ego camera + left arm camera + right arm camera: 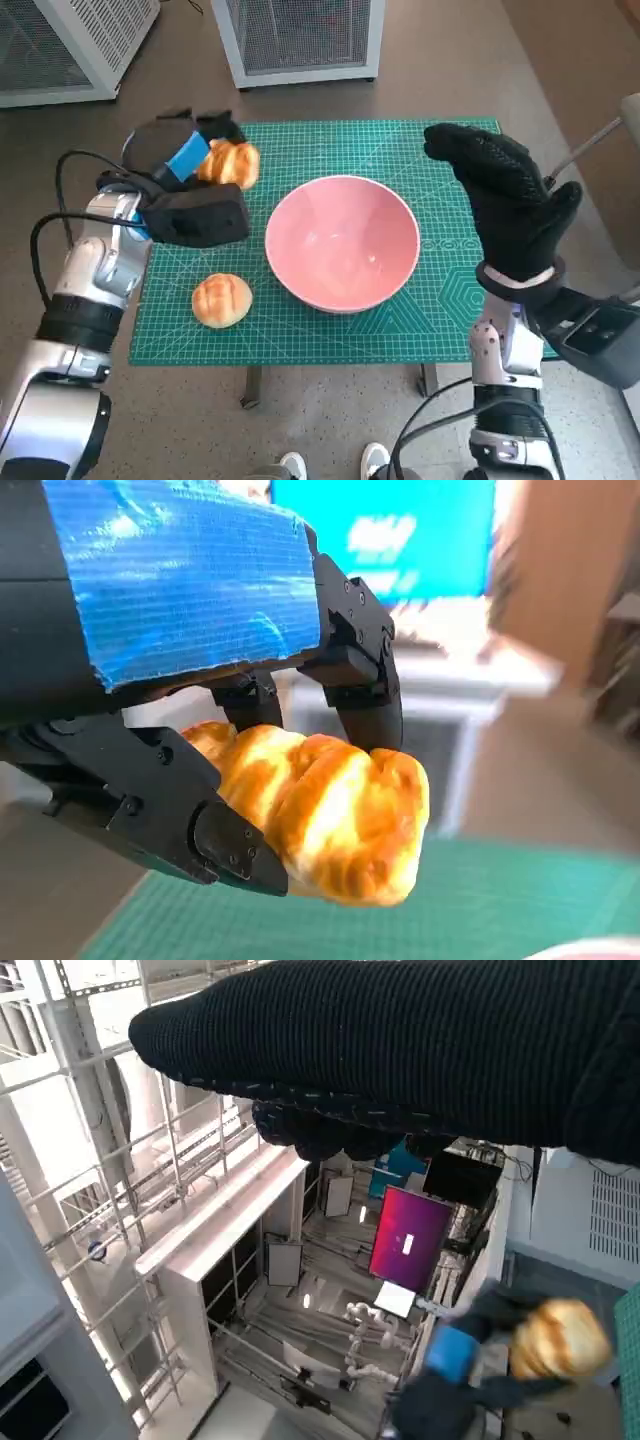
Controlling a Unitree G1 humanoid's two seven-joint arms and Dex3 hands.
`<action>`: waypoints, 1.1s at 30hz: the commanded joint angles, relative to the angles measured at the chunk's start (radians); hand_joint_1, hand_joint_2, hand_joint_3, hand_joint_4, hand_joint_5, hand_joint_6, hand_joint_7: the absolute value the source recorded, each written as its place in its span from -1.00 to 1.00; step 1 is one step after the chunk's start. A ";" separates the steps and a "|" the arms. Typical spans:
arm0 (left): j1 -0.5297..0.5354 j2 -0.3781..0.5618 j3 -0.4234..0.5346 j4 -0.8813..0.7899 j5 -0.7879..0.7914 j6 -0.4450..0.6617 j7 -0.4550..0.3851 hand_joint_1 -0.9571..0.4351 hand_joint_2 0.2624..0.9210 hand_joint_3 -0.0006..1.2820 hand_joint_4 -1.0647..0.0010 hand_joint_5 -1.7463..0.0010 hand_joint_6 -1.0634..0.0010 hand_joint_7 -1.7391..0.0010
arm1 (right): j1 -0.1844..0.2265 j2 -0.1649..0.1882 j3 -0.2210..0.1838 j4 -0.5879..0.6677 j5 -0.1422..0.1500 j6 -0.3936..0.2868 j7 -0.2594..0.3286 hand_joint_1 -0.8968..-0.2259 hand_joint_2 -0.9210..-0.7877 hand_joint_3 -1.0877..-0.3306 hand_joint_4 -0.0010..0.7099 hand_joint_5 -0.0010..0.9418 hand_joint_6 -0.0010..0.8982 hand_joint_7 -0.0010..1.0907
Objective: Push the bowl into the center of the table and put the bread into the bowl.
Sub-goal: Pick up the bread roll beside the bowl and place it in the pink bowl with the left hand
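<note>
The left hand (pixel 190 150) holds a golden bread roll (pixel 229 163) pinched between its black fingers (pixel 365 695), lifted above the far left part of the green cutting mat (pixel 300 140), to the left of the bowl and clear of it. The pink bowl (pixel 342 243) sits near the middle of the mat with nothing in it, and 1 more round bun (pixel 221 300) lies on the mat just beside the bowl's near left side. The right hand (pixel 505 200) in its black glove hovers above the mat's right side, fingers extended and apart, holding nothing.
</note>
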 commanded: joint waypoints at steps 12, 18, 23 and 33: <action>0.164 -0.062 0.016 -0.510 -0.020 -0.034 -0.089 0.38 1.00 -0.97 -0.48 -0.19 -0.20 -0.35 | 0.021 0.005 0.008 0.013 0.010 0.025 0.010 0.10 -1.00 0.58 -0.04 -0.99 -0.95 0.14; 0.171 -0.104 -0.003 -0.477 -0.042 -0.090 -0.122 0.38 1.00 -0.94 -0.45 -0.24 -0.15 -0.35 | 0.027 0.002 0.005 0.010 0.013 0.025 0.016 0.10 -1.00 0.60 -0.03 -0.99 -0.95 0.14; 0.178 -0.137 -0.005 -0.452 -0.110 -0.085 -0.208 0.38 1.00 -0.87 -0.35 -0.32 -0.06 -0.39 | 0.034 0.001 0.004 0.009 0.011 0.022 0.019 0.11 -1.00 0.60 -0.03 -0.99 -0.94 0.14; 0.164 -0.120 -0.041 -0.452 -0.163 0.065 -0.488 0.15 0.51 -0.84 0.72 0.93 0.68 0.74 | 0.049 -0.002 0.002 -0.007 0.001 0.018 0.008 0.11 -1.00 0.60 -0.03 -0.99 -0.95 0.13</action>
